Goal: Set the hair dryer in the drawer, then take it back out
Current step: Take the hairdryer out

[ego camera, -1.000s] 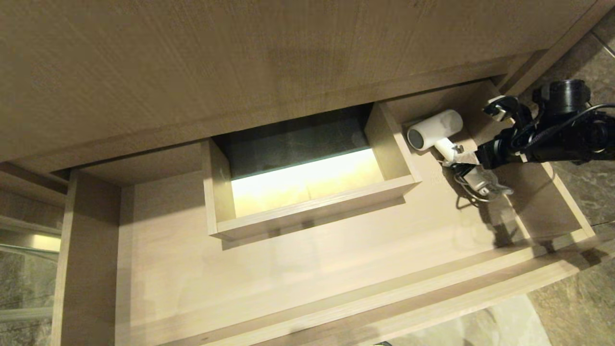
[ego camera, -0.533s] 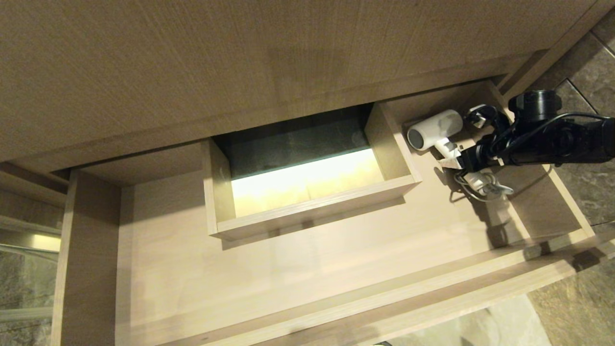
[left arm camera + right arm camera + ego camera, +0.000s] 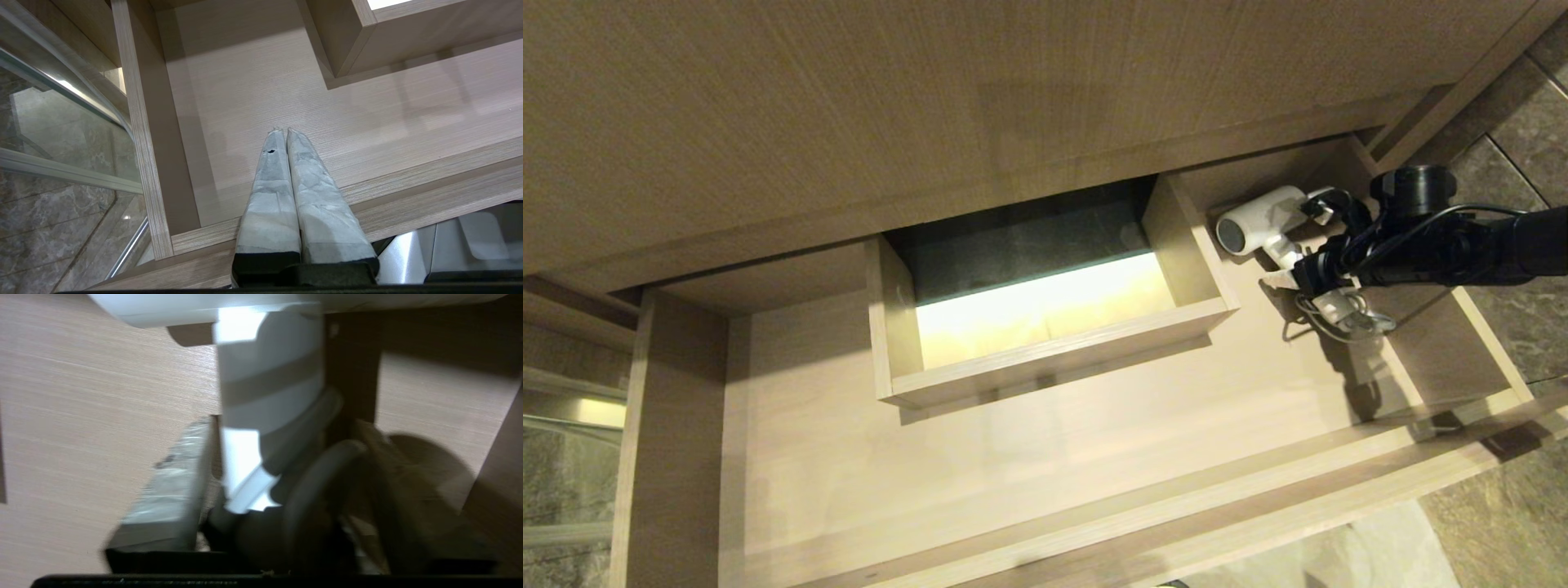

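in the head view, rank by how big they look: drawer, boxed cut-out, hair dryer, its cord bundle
Largest to smallest, as seen from the head view:
1. drawer
2. boxed cut-out
3. hair dryer
4. cord bundle, partly hidden by the right gripper, so its place is unsure

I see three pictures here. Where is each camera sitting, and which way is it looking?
Head view: up on the robot's head, looking down into the open drawer; the right arm reaches in to the hair dryer.
Left wrist view: behind the left gripper, facing the drawer floor; its fingers show.
Right wrist view: behind the right gripper, close on the hair dryer's handle.
Shared: all three show the drawer; head and right wrist share the hair dryer.
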